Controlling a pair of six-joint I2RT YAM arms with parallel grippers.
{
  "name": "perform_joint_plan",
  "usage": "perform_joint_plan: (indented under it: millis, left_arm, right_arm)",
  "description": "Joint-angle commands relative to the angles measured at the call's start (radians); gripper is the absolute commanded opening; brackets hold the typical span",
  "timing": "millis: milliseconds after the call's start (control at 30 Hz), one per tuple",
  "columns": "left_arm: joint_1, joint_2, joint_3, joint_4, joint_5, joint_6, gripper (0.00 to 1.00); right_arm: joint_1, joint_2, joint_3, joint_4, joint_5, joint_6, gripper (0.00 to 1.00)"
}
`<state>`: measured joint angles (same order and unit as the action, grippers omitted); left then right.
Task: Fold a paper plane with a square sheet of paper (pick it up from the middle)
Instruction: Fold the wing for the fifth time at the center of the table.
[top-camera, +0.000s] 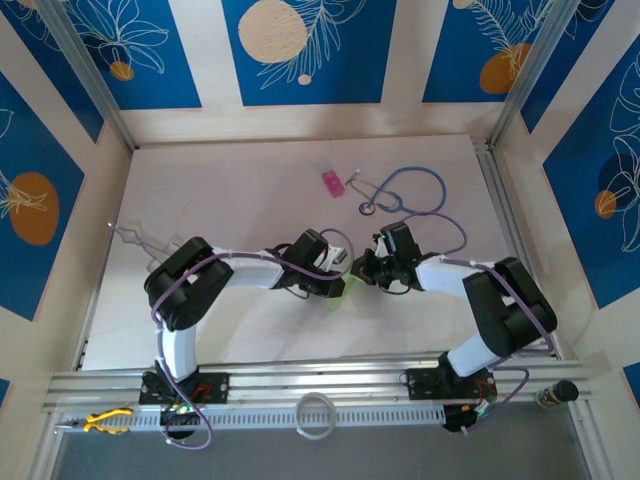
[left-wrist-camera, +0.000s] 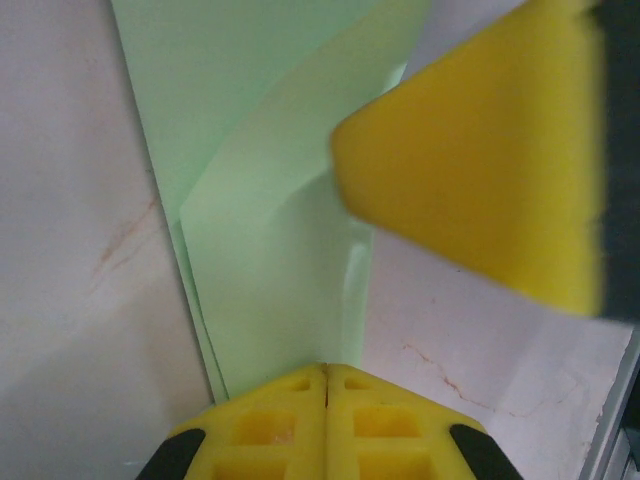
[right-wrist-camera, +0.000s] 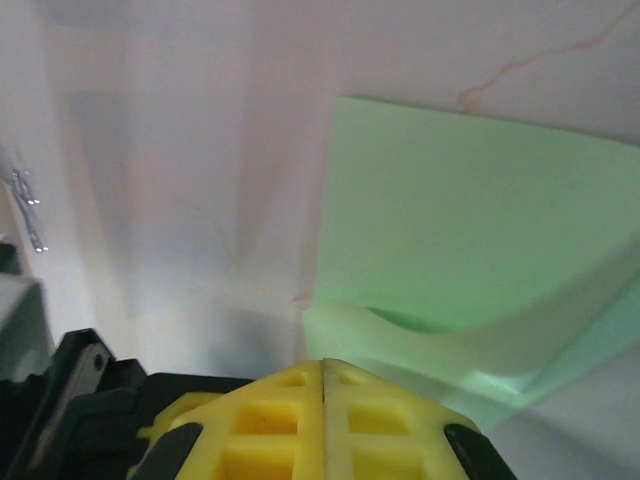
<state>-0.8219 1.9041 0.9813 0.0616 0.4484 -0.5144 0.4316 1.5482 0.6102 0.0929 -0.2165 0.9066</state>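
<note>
Partly folded light-green paper sheet (left-wrist-camera: 265, 260) lies mid-table (top-camera: 250, 190) between the arms, left tool (left-wrist-camera: 325, 372) pinched closed on its edge, right tool (right-wrist-camera: 323, 365) fully closed against its raised flap.

The square sheet of paper (top-camera: 337, 296) is largely concealed beneath the left end effector (top-camera: 347, 278) and right end effector (top-camera: 362, 272).

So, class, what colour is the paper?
The paper is light green, clearest in the left wrist view.
</note>
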Motion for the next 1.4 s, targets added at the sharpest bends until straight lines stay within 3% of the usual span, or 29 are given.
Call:
perform_joint_plan:
  millis: [0,167,833,1133,1367]
  left_arm:
    - [0.004,0.04,-0.04,-0.149,-0.027,0.011,0.03]
    - [0.004,0.046,-0.045,-0.152,-0.024,0.012,0.01]
    - [0.001,0.061,-0.09,-0.12,0.006,0.002,0.0]
    - [0.001,0.048,-0.087,-0.116,-0.003,-0.004,0.0]
    - [0.0,0.044,-0.084,-0.107,0.0,-0.014,0.0]
  right_arm:
    - [0.012,0.037,0.034,-0.021,0.033,0.011,0.01]
    - [-0.029,0.064,0.011,-0.075,0.115,0.046,0.01]
    - [-0.285,0.059,-0.038,0.063,0.065,0.083,0.01]
    - [-0.206,-0.092,-0.015,-0.006,0.04,0.02,0.03]
    - [-0.098,-0.032,-0.025,0.018,0.032,0.038,0.02]
